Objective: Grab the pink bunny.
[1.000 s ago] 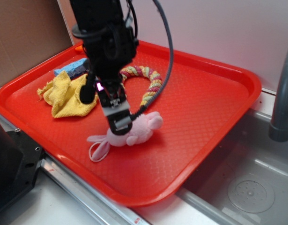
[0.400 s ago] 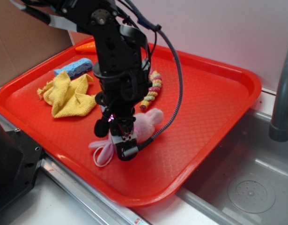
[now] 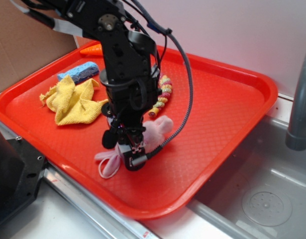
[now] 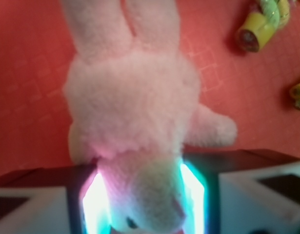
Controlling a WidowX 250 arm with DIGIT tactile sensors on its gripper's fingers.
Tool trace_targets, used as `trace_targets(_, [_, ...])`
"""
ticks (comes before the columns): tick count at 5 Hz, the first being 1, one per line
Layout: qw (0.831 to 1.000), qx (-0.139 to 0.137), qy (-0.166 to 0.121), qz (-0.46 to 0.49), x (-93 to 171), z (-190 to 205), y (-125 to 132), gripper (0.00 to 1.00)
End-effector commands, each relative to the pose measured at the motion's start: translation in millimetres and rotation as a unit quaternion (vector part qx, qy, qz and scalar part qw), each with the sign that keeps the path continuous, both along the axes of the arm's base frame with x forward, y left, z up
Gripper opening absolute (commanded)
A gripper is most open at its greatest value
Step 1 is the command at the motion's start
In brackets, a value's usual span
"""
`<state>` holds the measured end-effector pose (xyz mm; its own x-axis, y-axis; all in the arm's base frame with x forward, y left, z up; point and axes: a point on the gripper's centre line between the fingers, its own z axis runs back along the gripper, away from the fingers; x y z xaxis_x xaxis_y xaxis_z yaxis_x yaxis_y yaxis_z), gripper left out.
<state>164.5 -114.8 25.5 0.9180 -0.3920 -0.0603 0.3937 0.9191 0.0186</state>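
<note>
— What do you look like?

— My arm (image 3: pixel 124 64) is matte black, blocky links with a round silver screw cap near the top of the frame. A black cable (image 3: pixel 185 74) loops down my right side, thinner wires bunched by it.

— And your gripper (image 3: pixel 128 149)?

— Black too, with a small pink light glowing on it. Close up, my fingers (image 4: pixel 259 195) are pale grey blocks with dark tops, their inner faces lit cyan-white.
</note>
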Motion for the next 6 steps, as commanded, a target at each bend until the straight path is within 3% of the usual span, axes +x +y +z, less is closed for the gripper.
trace_targets(1, [0.999,-0.013,-0.007,0.04,6.1,28.9,4.6,0.0])
trace_targets(2, [0.993,-0.047,-0.005,0.108,22.7,78.5,22.5,0.0])
trace_targets(3, [0.979,-0.04,-0.024,0.196,30.0,120.5,44.6,0.0])
trace_targets(4, [0.957,-0.049,-0.029,0.286,26.8,157.5,68.7,0.0])
trace_targets(5, [0.943,-0.045,-0.04,0.328,23.2,176.8,88.0,0.0])
trace_targets(6, [0.946,-0.037,-0.053,0.317,24.0,183.1,94.0,0.0])
